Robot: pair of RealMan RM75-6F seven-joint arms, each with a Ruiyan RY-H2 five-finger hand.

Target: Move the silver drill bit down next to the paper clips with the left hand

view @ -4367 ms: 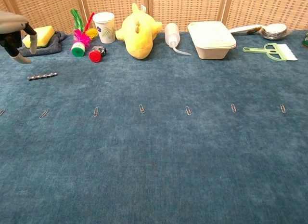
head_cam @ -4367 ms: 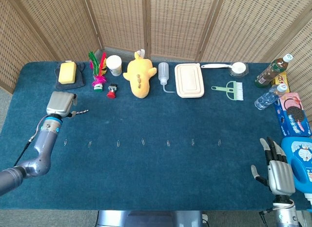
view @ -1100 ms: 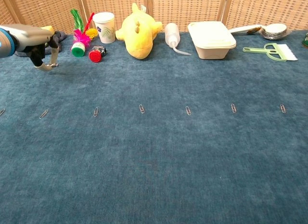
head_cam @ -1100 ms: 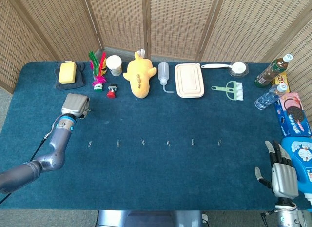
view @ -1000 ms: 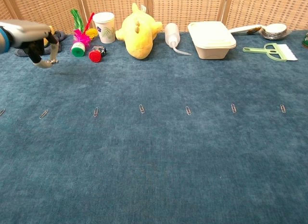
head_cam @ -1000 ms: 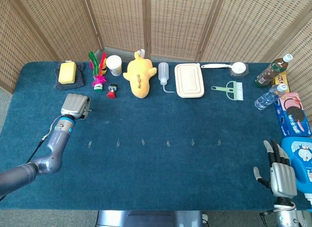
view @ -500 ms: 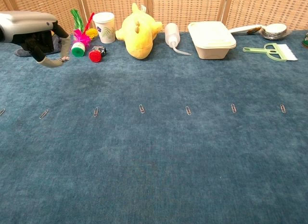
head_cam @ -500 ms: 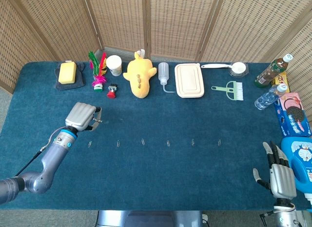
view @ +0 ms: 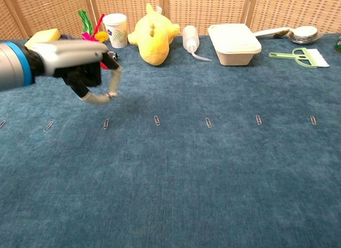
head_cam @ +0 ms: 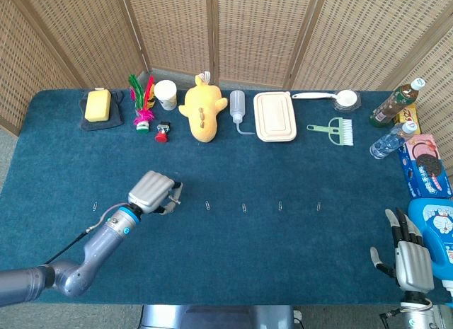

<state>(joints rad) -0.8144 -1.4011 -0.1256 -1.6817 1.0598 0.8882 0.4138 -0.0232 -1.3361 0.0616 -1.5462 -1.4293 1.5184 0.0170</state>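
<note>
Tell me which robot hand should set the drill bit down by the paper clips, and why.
Left. The left robot hand already pinches the silver drill bit just above the row of paper clips. The right robot hand sits at the table's near right corner, far from the row.

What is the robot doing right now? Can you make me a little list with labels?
left hand: raised over the table above the paper clip row, fingers curled
drill bit: small silver tip shows pinched at the left hand's fingertips
paper clips: in a row across the blue table
right hand: open, at the near right corner, holding nothing
yellow plush toy: at the back of the table
</note>
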